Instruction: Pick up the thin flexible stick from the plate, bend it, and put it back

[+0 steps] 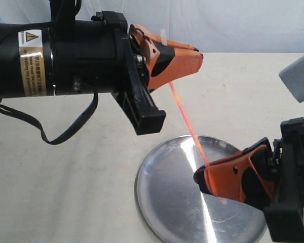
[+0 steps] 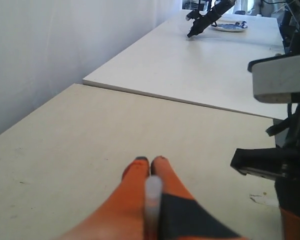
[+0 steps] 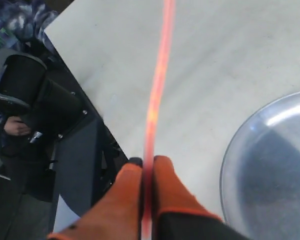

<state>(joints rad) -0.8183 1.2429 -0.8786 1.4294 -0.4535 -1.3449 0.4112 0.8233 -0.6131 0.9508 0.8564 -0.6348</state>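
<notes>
The thin red-orange stick (image 1: 185, 115) hangs in the air above the silver plate (image 1: 167, 197), slanting between both grippers and only slightly curved. My left gripper (image 1: 198, 53) is shut on its upper end; a whitish tip (image 2: 153, 197) pokes out between the orange fingers. Down at the right, my right gripper (image 1: 198, 181) is shut on the lower end, well above the plate. In the right wrist view the stick (image 3: 157, 85) runs straight out from the closed fingers (image 3: 146, 162), with the plate's rim (image 3: 230, 165) beside them.
The plate lies on a cream table (image 1: 66, 177). A second table (image 2: 205, 65) stands beyond, with another arm and a dish at its far end. The right arm's black mount (image 2: 270, 162) is close by.
</notes>
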